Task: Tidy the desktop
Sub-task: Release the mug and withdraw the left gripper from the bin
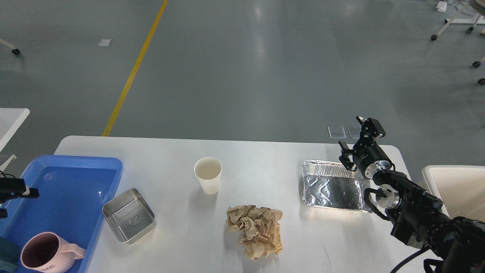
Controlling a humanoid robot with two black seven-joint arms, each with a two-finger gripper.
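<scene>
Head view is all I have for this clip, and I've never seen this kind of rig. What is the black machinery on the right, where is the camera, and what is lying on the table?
The camera sits in a humanoid robot's head, looking forward and down at a white desktop. The black machinery entering from the right is the robot's right arm; its far tip is the right end effector, a two-finger part, open and holding nothing, hovering over a foil tray. Of the left arm only a small dark piece shows at the left edge.

On the desktop stand a white paper cup, crumpled brown paper and a small metal tin. A blue tray at the left holds a pink mug. A white bin stands at the right.
</scene>
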